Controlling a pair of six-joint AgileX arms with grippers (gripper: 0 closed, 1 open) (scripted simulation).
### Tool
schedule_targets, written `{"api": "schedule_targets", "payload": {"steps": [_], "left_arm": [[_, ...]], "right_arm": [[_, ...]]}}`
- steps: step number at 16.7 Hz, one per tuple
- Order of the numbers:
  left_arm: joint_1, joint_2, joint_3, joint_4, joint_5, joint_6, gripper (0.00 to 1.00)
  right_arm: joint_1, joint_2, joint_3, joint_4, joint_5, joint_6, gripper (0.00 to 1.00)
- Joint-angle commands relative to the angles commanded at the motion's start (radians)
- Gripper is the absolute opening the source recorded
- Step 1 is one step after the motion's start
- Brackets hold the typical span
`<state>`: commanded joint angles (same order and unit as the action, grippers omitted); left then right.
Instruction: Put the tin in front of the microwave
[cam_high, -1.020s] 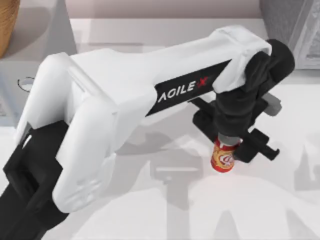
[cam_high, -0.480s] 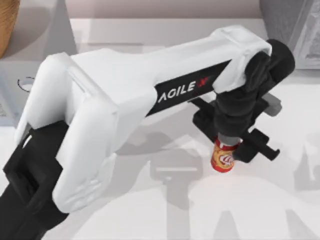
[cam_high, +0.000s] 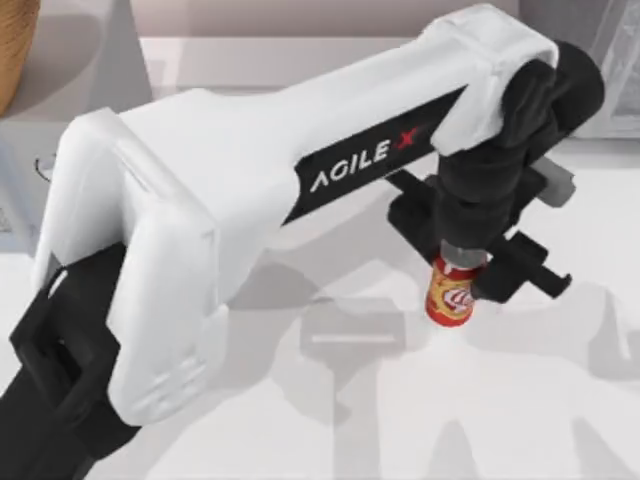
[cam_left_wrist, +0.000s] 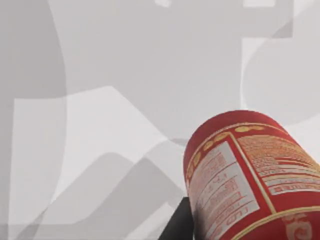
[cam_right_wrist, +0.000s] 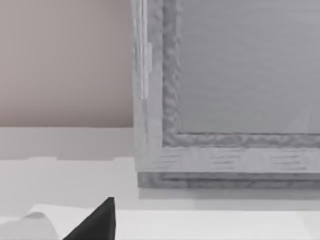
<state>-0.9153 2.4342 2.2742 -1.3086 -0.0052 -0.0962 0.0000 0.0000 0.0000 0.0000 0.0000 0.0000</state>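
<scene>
The tin (cam_high: 451, 294) is a small red can with a yellow-orange label and white logo, right of the table's middle. My left gripper (cam_high: 458, 278) comes down on it from above and is shut on it. In the left wrist view the tin (cam_left_wrist: 250, 175) looms close, with a dark finger (cam_left_wrist: 181, 226) beside it and the table below. A grey boxy appliance (cam_high: 585, 40) stands at the back right and another (cam_high: 25, 190) at the left edge. Which one is the microwave I cannot tell. The right wrist view faces the grey appliance (cam_right_wrist: 230, 90), with a dark fingertip (cam_right_wrist: 97, 222) low in the picture.
A wicker basket (cam_high: 12, 45) sits at the back left corner. The left arm's white body (cam_high: 250, 200) spans the table's left and middle. White tabletop (cam_high: 520, 400) lies open toward the front right.
The left arm has risen and shifted a little to the right and toward the back, carrying the tin with it.
</scene>
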Motion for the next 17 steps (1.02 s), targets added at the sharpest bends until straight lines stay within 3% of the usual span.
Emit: {"api": "schedule_targets", "payload": {"steps": [9, 13, 17], "left_arm": [[0.037, -0.062, -0.039, -0.03, 0.009, 0.031, 0.0], [0.177, -0.269, -0.247, -0.039, 0.035, 0.115, 0.0], [0.406, -0.549, -0.553, -0.034, 0.064, 0.223, 0.0]], "right_arm": [[0.0, 0.0, 0.0, 0.0, 0.0, 0.0, 1.0], [0.0, 0.0, 0.0, 0.0, 0.0, 0.0, 1.0], [0.0, 0.0, 0.0, 0.0, 0.0, 0.0, 1.0]]}}
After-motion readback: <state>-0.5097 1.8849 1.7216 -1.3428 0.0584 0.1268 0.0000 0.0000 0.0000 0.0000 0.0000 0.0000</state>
